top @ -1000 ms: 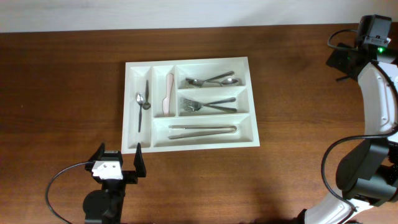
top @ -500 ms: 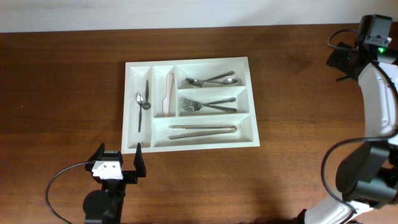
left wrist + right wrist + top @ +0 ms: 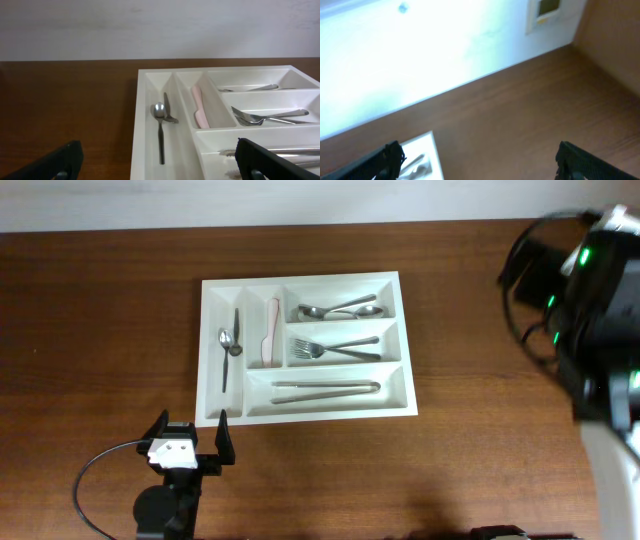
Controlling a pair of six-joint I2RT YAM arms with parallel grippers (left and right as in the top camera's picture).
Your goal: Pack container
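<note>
Off the container [image 3: 300,280] corner, left gripper [image 3: 192,427] hangs spread and empty, right gripper [image 3: 479,150] likewise, well apart: cutlery [image 3: 335,348] sits sorted, packing likely done.

In the overhead view the right arm [image 3: 590,310] is a smear of blur with no readable outline, and the right edge cuts it off. The right wrist view is blurred too. Only a corner of the tray [image 3: 427,145] shows there, its contents too soft to name. In the left wrist view the tray's right and near parts run out of frame, and the bottom edge crops the fingers [image 3: 67,161] of the left tool [image 3: 159,150].
</note>
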